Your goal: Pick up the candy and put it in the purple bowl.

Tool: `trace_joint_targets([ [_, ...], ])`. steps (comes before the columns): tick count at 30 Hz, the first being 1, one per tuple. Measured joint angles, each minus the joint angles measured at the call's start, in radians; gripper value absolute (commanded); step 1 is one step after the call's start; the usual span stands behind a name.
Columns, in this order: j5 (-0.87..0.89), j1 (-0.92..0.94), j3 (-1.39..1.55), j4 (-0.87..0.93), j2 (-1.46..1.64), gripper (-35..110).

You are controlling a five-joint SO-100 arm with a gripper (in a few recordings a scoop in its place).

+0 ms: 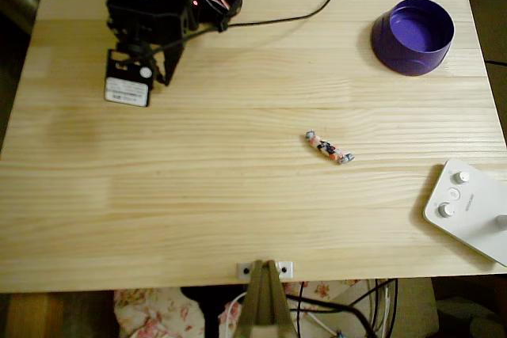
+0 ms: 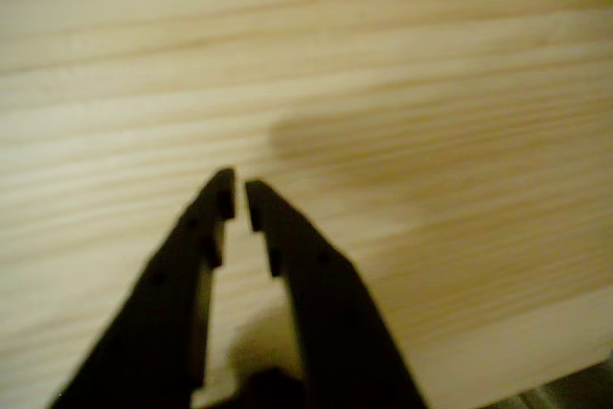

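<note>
The candy (image 1: 329, 147), a slim pinkish-orange wrapped sweet with twisted pale ends, lies slantwise on the wooden table right of centre in the overhead view. At the far right corner stands the purple bowl (image 1: 413, 36), upright and with nothing inside. My black gripper (image 1: 162, 69) hangs over the table's far left, well away from both. In the wrist view the gripper (image 2: 238, 189) points at bare wood, its fingers (image 2: 287, 265) nearly touching with nothing between them.
A white device with knobs (image 1: 471, 207) sits at the near right edge. A black cable (image 1: 301, 13) runs across the far side from the arm. A clamp (image 1: 265, 275) grips the middle of the near edge. Bare wood (image 1: 198, 187) surrounds the candy.
</note>
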Motion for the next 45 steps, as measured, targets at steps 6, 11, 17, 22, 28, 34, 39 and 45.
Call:
trace_joint_targets([
  [6,0.006,0.000,-0.005,-0.060,-0.034,-1],
  [11,0.029,-0.011,-0.048,-0.101,-0.097,-1],
  [17,0.089,-0.078,-0.215,-0.115,-0.244,-1],
  [22,0.132,-0.175,-0.394,-0.115,-0.399,-1],
  [28,0.138,-0.308,-0.528,-0.187,-0.548,-1],
  [34,0.115,-0.425,-0.649,-0.239,-0.715,-1],
  [39,0.066,-0.535,-0.739,-0.299,-0.834,-1],
  [45,0.029,-0.661,-0.818,-0.305,-0.962,-1],
])
